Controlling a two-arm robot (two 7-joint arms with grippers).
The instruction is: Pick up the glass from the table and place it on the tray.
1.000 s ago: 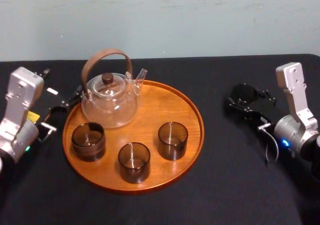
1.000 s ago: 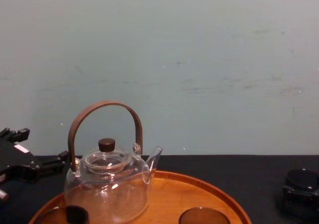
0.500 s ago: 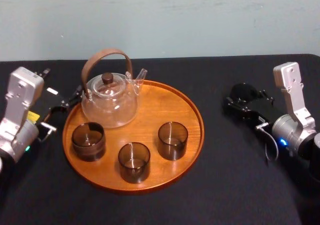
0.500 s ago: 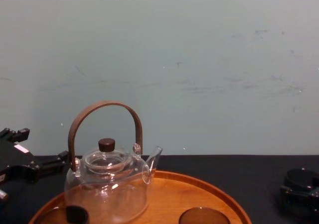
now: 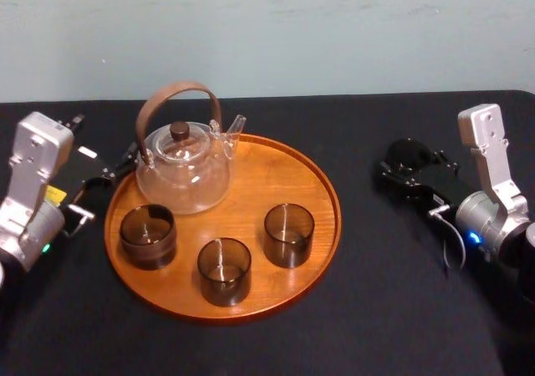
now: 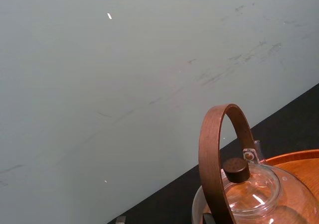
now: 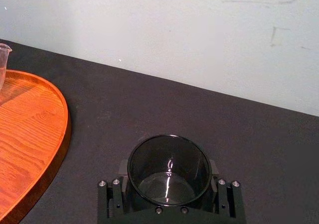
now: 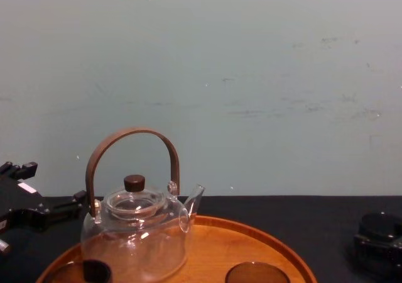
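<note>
My right hand [image 5: 415,169] is out on the right side of the table [image 5: 376,301], well apart from the tray [image 5: 272,171], and it is pinching the glass [image 7: 168,170], a dark smoky tumbler that stands upright with its mouth open to the top. In my right wrist view the glass sits squarely between my two fingers [image 7: 122,170], one against each side of its wall, with black tabletop all round it and the tray's curved rim off to one side. I cannot tell whether the base of the glass rests on the table or is just clear of it. The tray lies in the middle of the table. At its back left it carries a clear glass teapot [image 5: 184,169] with a brown arched handle and a dark knob on its lid. Nearer to me on the tray stand three other dark glasses, one on the left [image 5: 148,235], one in the front middle [image 5: 224,270] and one on the right [image 5: 289,235], each apart from the others. My left hand [image 5: 104,174] is raised over the table just beside the tray's left rim, close to the teapot, and it is spread wide open.
</note>
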